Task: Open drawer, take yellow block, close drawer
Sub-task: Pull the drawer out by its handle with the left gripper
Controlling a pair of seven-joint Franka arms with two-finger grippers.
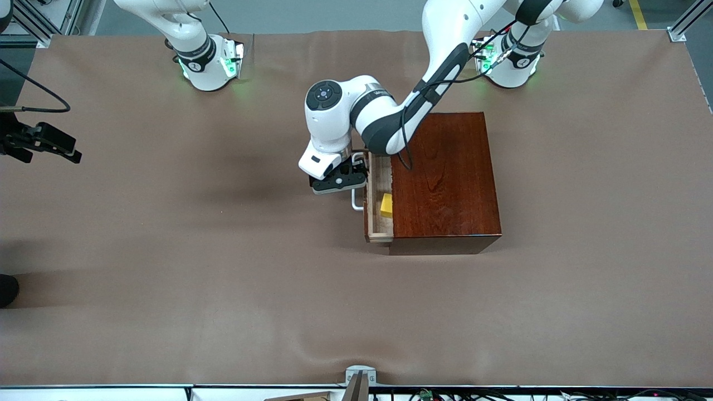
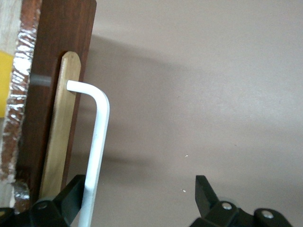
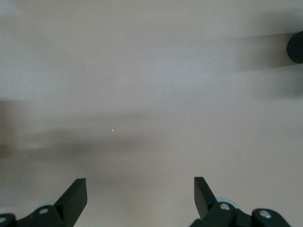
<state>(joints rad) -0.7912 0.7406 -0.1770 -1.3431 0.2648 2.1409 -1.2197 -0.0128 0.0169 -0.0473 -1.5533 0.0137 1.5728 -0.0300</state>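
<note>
The light plywood drawer stood partly out of the glossy reddish-brown wooden box, the small yellow block inside. Only the wrist view showed the left gripper spread around the white bar handle. The right gripper waited over bare table, fingers apart.

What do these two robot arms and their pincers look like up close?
Both arms are glossy white with rounded shells and black bands at the joints. The left arm has a round dark cap on one joint and a black cable along it. Green lights glow at both bases. The left gripper and the right gripper each end in two black, wedge-shaped fingers with small screws.
</note>
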